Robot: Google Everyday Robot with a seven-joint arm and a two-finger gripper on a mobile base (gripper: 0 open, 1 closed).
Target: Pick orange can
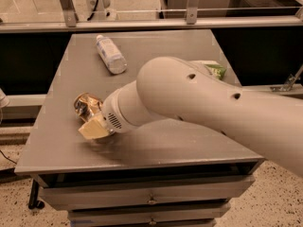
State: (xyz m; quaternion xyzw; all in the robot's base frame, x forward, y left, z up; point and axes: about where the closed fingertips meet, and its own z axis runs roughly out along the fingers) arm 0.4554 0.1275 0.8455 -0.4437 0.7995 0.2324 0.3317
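The orange can (86,106), shiny copper with a silver end, lies on its side on the grey table (156,46) near the left edge. My gripper (94,127), with a pale yellow tip, is low over the table just in front of the can and touches or overlaps its near side. The big white arm (199,103) reaches in from the right and hides the rest of the gripper and the can's right side.
A clear plastic bottle with a white label (111,55) lies at the back left of the table. A green packet (215,70) shows behind the arm at the right. Drawers sit under the table's front edge. A rail runs behind the table.
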